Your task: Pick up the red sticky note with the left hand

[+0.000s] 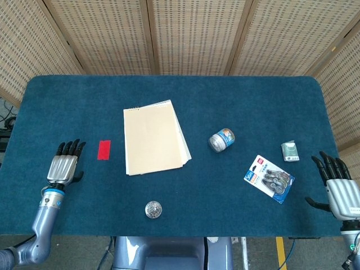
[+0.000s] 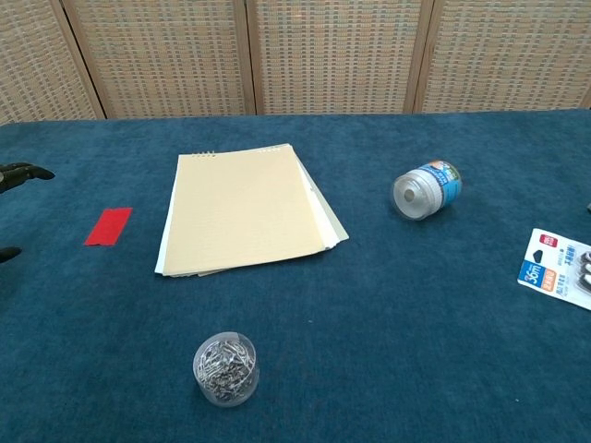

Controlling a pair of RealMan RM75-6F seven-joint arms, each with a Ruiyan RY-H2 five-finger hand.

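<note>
The red note lies flat on the counter, just left of the pad. The left hand is empty, fingers apart, nearby. Being thin, the note may slide or crease instead of lifting.

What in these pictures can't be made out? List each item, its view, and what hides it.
- Left hand: chest view shows only dark fingertips; the left frame edge cuts off the rest.
- Right hand: outside the chest view; the head view's right edge clips it.
- Blister pack: chest view's right edge cuts it; print too small in either view.
- Small green item: head view only, too small to identify.
- Red sticky note: whether it is stuck to the table cannot be seen.
</note>
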